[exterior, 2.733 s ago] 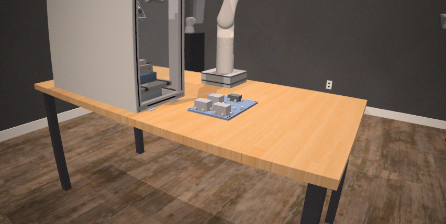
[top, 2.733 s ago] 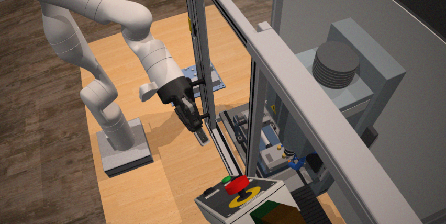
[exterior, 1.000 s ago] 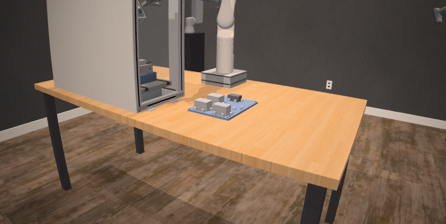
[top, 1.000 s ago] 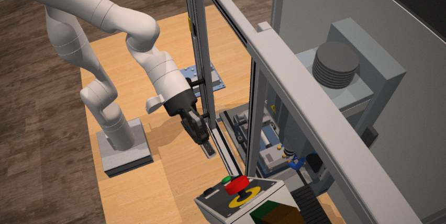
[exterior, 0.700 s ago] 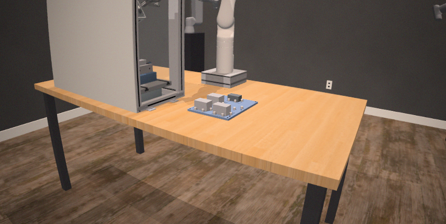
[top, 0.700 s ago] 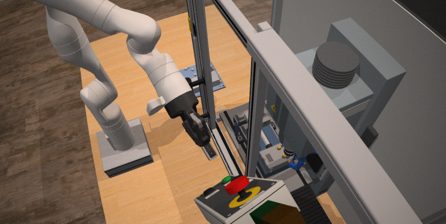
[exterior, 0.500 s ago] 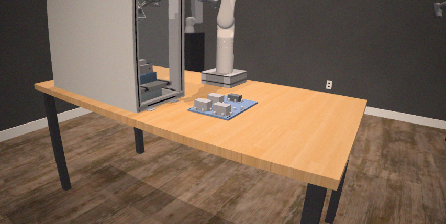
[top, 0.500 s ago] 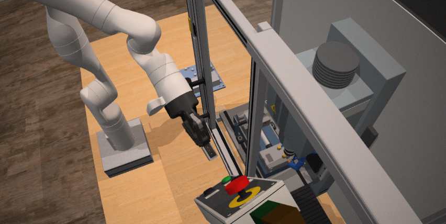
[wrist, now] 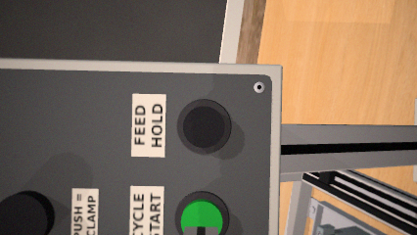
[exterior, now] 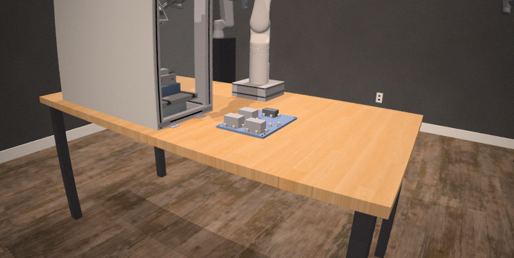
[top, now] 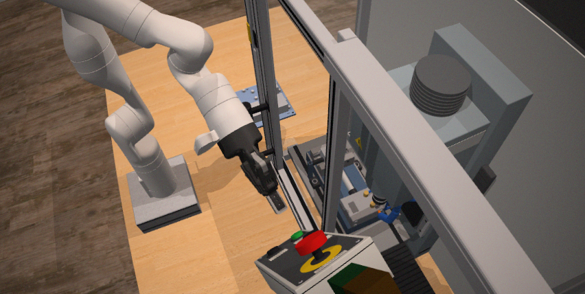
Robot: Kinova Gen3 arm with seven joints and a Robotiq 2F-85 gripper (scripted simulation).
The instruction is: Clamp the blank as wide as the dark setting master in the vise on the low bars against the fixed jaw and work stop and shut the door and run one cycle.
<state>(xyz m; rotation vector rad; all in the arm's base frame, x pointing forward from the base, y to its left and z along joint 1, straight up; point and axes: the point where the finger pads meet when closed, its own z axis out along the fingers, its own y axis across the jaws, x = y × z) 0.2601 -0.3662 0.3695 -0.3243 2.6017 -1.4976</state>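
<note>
My gripper [top: 279, 206] [wrist: 201, 230] is shut and empty. Its fingertips overlap the lower edge of the green CYCLE START button [wrist: 202, 214] [top: 296, 235] in the wrist view; contact cannot be told. The black VISE AIR knob [wrist: 23, 215] is partly cut off; whether it is in is unclear. The dark setting master [exterior: 270, 112] and three light blanks [exterior: 234, 120] [exterior: 248, 113] [exterior: 255, 125] stand on the blue plate [exterior: 287, 119]. The vise [top: 352, 185] is partly hidden behind the guard post, its jaws and contents unclear. The door's handle [top: 258, 108] shows; full closure cannot be judged.
A red stop button [top: 311, 242] rises beside the green one. FEED HOLD [wrist: 204, 126] is next to CYCLE START. The guard post [top: 336, 140] and bottom rail [top: 295, 197] stand close to my fingers. A dark green and brown object [top: 351, 277] shows at the bottom.
</note>
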